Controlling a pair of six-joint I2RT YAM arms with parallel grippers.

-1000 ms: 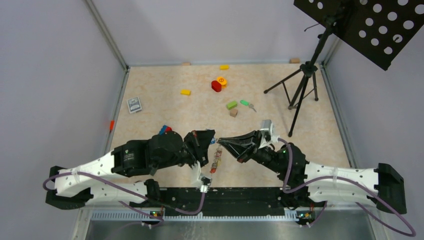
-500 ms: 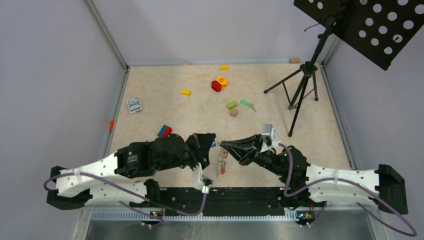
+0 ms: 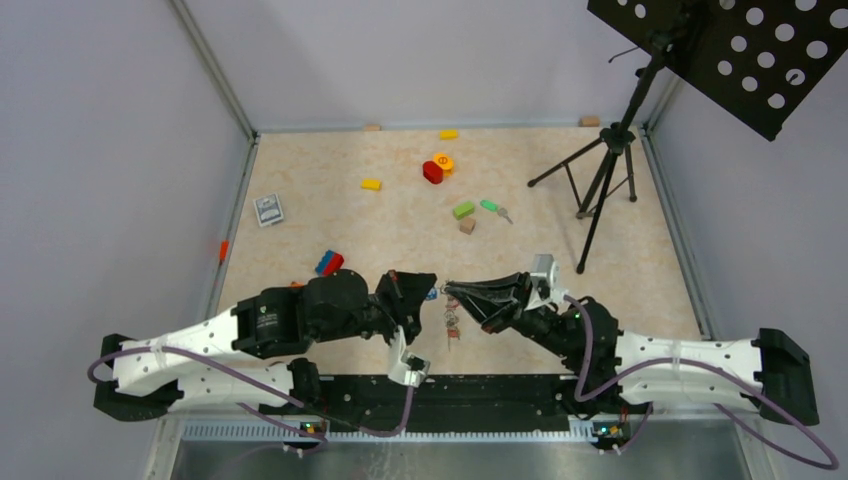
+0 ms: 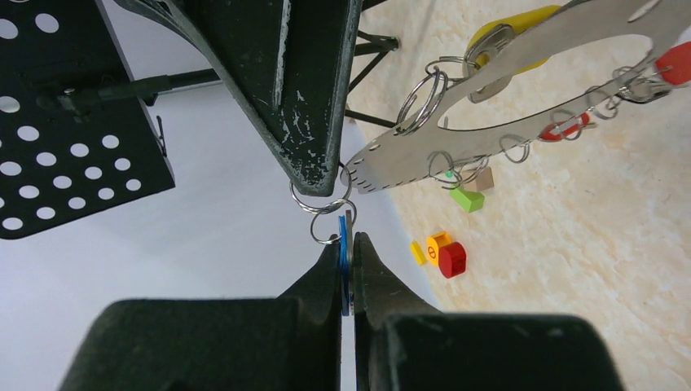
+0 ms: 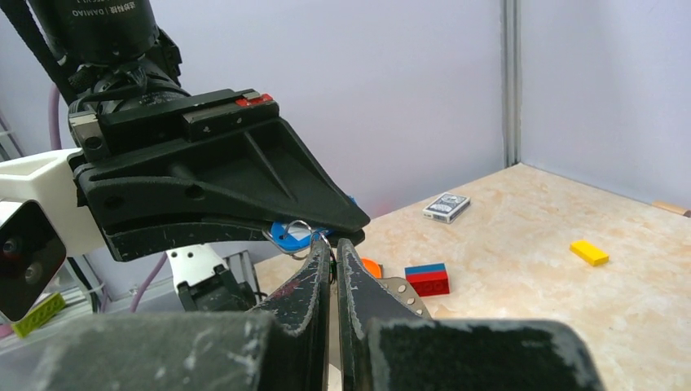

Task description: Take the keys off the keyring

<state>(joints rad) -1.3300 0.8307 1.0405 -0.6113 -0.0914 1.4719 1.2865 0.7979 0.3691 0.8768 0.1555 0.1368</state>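
My left gripper (image 4: 348,240) is shut on the blue-headed key (image 4: 345,244), edge-on between the fingers. A small metal ring (image 4: 321,198) links it to the keyring (image 4: 505,122), a flat grey loop with holes that carries several rings, red-headed keys (image 4: 570,126) and a yellow-headed one. My right gripper (image 5: 333,243) is shut on the keyring's end at the ring, tip to tip with the left gripper (image 3: 428,293). In the top view the grippers meet above the table's near middle, the right gripper (image 3: 450,292) just right of the left. The bunch (image 3: 452,322) hangs below.
A red-and-blue brick (image 3: 329,262) lies just behind the left arm. Farther back are a card deck (image 3: 268,209), a yellow brick (image 3: 371,184), a red cylinder (image 3: 433,171), a green brick (image 3: 463,210) and a lone green-headed key (image 3: 493,207). A black tripod stand (image 3: 600,180) is at the back right.
Both grippers have shifted slightly right and nearer, staying tip to tip. The hanging bunch has moved right with them and now dangles under the right gripper's tip.
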